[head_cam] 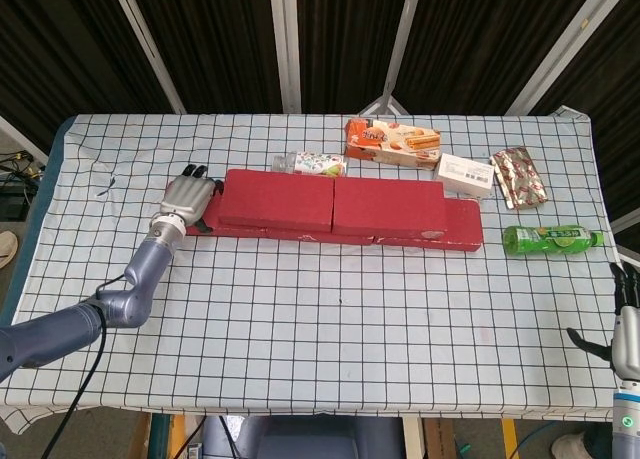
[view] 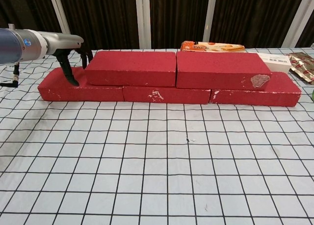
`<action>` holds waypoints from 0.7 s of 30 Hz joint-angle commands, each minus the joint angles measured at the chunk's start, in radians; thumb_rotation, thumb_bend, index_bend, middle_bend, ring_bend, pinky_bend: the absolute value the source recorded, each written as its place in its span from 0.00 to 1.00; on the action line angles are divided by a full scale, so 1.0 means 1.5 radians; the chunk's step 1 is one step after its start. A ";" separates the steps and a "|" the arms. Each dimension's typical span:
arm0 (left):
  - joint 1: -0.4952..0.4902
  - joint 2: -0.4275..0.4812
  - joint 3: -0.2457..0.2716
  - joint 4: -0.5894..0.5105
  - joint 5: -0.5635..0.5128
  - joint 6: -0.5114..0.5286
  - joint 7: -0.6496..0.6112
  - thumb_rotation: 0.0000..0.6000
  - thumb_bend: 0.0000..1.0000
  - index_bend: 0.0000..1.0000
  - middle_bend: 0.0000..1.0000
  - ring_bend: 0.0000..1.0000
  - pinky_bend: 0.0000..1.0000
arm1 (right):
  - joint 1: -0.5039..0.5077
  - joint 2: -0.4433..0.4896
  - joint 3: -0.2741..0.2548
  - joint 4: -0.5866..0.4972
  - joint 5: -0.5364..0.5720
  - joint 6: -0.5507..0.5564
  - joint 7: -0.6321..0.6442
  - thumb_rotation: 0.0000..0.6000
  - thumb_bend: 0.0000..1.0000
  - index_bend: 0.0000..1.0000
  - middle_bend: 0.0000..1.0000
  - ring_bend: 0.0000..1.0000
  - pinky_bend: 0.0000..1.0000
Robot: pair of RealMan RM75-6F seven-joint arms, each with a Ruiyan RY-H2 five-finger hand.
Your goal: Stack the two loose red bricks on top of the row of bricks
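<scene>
Two red bricks already lie on top of the row: the left upper brick (view: 131, 68) and the right upper brick (view: 222, 70), end to end with a thin seam between them, resting on the bottom row (view: 167, 93) of three bricks. The left hand (head_cam: 188, 201) is at the left end of the row, its fingers (view: 68, 70) spread and pointing down onto the bare top of the leftmost bottom brick (view: 78, 90), with the end face of the left upper brick just beside the fingertips on their inner side; it holds nothing, and whether the fingers actually touch that end face cannot be told. The step in hand looks like a nudge to seat the left upper brick snug against its neighbour. To do it well, the push should go flat along the row from the end face, low and centred, so the brick slides rather than twists or tips off the back edge, and it should stop once the seam closes, lest the right upper brick get shoved along. The right hand (head_cam: 627, 331) waits at the near right table edge, well apart from the bricks, fingers loosely apart and holding nothing.
</scene>
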 commanded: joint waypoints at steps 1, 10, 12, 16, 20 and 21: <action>0.001 -0.001 -0.003 0.001 0.000 -0.002 0.003 1.00 0.10 0.32 0.33 0.08 0.06 | 0.000 0.000 0.000 -0.001 0.000 0.000 0.000 1.00 0.17 0.03 0.00 0.00 0.00; 0.008 0.005 -0.014 -0.012 0.006 -0.002 0.007 1.00 0.10 0.35 0.33 0.08 0.06 | 0.000 -0.001 0.000 -0.002 0.000 0.001 -0.003 1.00 0.17 0.03 0.00 0.00 0.00; 0.011 0.014 -0.014 -0.022 0.005 -0.003 0.008 1.00 0.10 0.36 0.33 0.08 0.06 | 0.000 -0.001 0.000 -0.003 0.000 0.001 -0.003 1.00 0.17 0.03 0.00 0.00 0.00; 0.022 0.060 -0.010 -0.072 0.003 -0.004 0.011 1.00 0.10 0.38 0.30 0.08 0.06 | -0.001 -0.001 0.000 -0.003 0.001 0.002 -0.004 1.00 0.17 0.03 0.00 0.00 0.00; 0.044 0.154 0.000 -0.172 -0.015 0.008 0.012 1.00 0.10 0.38 0.24 0.07 0.06 | -0.001 -0.001 -0.002 -0.004 -0.002 0.002 -0.006 1.00 0.17 0.03 0.00 0.00 0.00; 0.053 0.183 0.002 -0.203 -0.022 0.017 0.011 1.00 0.10 0.37 0.22 0.07 0.06 | -0.001 0.000 -0.003 -0.005 -0.003 0.002 -0.006 1.00 0.17 0.03 0.00 0.00 0.00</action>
